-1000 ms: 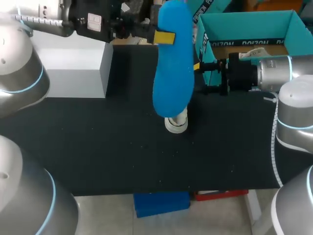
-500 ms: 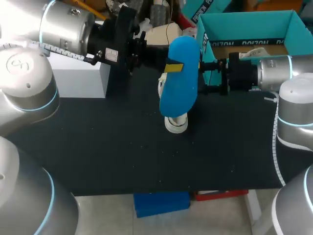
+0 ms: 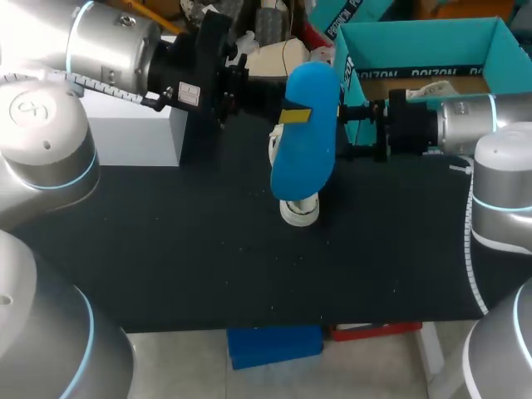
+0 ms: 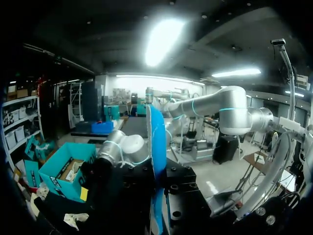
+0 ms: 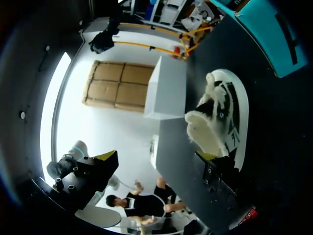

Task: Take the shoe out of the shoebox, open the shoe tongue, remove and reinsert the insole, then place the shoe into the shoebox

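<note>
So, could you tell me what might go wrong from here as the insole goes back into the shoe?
1. The blue insole hangs over the shoe and hides its opening in the head view, so its tip could catch the collar rather than slide in.
2. The left jaws pinch the insole toward one end; the long free part may bend or twist.
3. A push could tip the shoe on the table.

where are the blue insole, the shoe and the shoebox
blue insole (image 3: 304, 154), head view, on its broad blue face
shoe (image 5: 221, 113), right wrist view, on its black and white side
shoebox (image 3: 420, 43), head view, on its teal far wall
</note>
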Action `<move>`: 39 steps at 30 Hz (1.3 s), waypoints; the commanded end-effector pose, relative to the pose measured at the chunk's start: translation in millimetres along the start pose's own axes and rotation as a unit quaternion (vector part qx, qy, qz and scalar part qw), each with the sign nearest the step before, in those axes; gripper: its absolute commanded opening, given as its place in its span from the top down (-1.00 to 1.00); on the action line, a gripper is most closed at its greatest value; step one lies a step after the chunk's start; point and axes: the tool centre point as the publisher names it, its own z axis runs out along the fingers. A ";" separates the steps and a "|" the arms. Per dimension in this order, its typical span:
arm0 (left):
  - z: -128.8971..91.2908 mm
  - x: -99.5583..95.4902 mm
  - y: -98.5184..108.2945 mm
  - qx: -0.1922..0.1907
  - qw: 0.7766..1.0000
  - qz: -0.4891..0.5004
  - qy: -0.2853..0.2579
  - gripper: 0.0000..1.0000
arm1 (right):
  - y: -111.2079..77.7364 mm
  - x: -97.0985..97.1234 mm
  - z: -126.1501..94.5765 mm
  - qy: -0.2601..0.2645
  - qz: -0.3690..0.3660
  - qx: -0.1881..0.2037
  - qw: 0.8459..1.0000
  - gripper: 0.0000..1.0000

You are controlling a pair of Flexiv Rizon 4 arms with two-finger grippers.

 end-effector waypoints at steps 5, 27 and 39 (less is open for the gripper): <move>-1.6 36.1 5.5 0.024 0.996 0.089 0.002 1.00 | -0.1 -0.5 1.4 0.000 0.000 -0.001 1.000 -1.00; -0.5 31.8 98.7 -0.055 0.914 0.395 -0.074 1.00 | -0.1 -0.5 1.4 0.000 0.000 -0.001 1.000 -1.00; -0.5 31.8 98.7 -0.055 0.914 0.395 -0.074 1.00 | -0.1 -0.5 1.4 0.000 0.000 -0.001 1.000 -1.00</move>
